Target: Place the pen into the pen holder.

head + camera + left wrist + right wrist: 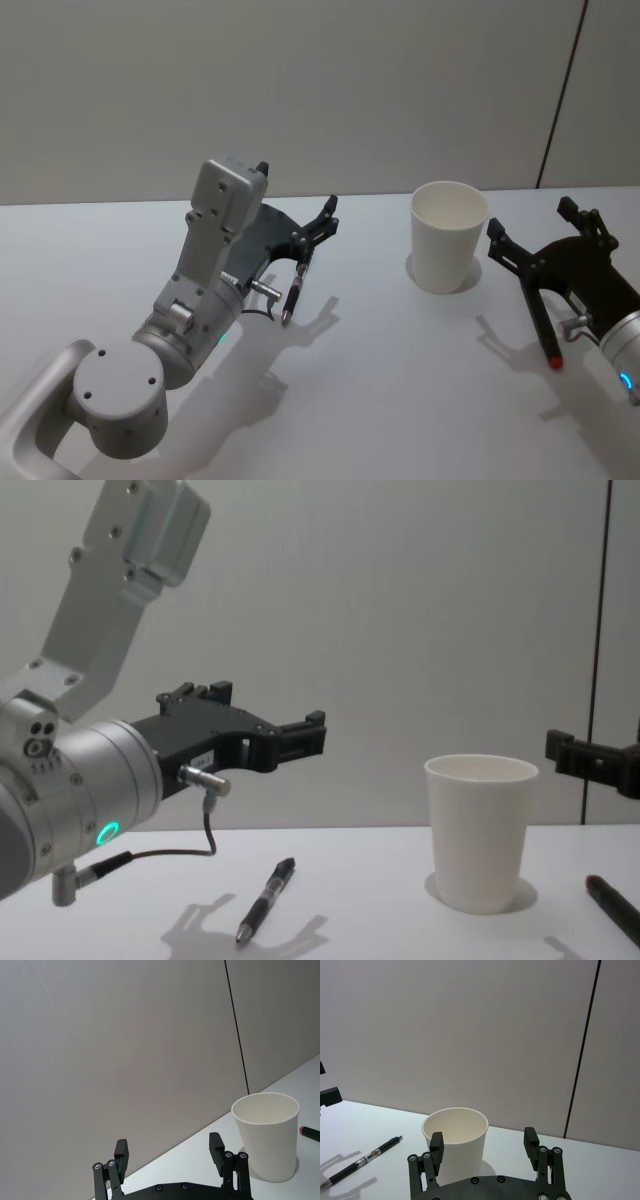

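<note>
We see the pen holder (pixel 448 235) standing upright on the white bench (pixel 380 400), open end up, with nothing showing inside it. The pen (pixel 293 295) – black, with a silver tip – lies flat on the bench at about 9 o'clock from the holder in the head view. It is well apart from the holder, and its tip points toward 6 o'clock.

The left tool (pixel 318 228) hovers over the pen's far end. From the chest view we can tell it is clear of the bench and not touching the pen. Its fingers (pixel 121 1150) are spread wide with nothing between them.

The right tool (pixel 530 220) sits at roughly 3 o'clock from the holder, near it but apart, and faces it. Its fingers (pixel 530 1137) are also spread wide and hold nothing.

A second, red-tipped pen (pixel 543 330) lies on the bench at about 4 o'clock from the holder – just below the right tool in the head view – with its red end toward 6 o'clock.
</note>
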Motion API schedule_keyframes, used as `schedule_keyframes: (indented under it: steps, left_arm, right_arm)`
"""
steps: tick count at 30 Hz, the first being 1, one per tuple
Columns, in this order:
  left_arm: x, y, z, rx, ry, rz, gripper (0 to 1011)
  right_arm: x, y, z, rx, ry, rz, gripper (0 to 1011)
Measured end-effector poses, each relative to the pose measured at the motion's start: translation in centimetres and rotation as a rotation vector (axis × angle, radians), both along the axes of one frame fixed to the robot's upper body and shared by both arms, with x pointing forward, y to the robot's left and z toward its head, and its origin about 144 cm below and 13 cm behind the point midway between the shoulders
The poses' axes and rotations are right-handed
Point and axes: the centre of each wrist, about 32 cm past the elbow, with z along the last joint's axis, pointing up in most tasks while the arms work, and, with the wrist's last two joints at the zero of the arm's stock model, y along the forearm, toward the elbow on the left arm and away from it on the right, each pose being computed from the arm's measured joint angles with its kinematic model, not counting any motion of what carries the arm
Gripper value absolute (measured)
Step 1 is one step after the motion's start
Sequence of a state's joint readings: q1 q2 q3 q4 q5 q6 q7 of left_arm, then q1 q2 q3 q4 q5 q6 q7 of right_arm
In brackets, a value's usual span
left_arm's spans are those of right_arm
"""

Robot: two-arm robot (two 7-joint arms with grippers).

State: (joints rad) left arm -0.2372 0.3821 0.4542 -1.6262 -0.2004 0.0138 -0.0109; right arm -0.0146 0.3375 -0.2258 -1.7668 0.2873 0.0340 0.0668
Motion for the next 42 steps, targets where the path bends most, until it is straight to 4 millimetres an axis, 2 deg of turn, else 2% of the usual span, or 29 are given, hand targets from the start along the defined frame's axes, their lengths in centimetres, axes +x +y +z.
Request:
schedule_keyframes:
  steps: [17,33,42]
  left_arm:
    - [0.0,0.0,0.0,0.000,0.000,0.000,1001]
    - [0.0,0.0,0.0,0.000,0.000,0.000,1001]
    - [0.0,0.0,0.0,0.000,0.000,0.000,1001]
  right_arm:
    - [-0.7,-0.3,0.3,0.008,0.038,-0.049,1001]
    - [-2.9,-0.8,2.5,0.042,0.104,-0.136,1001]
    - [-3.4,-0.5,3.8,0.071,0.155,-0.170,1001]
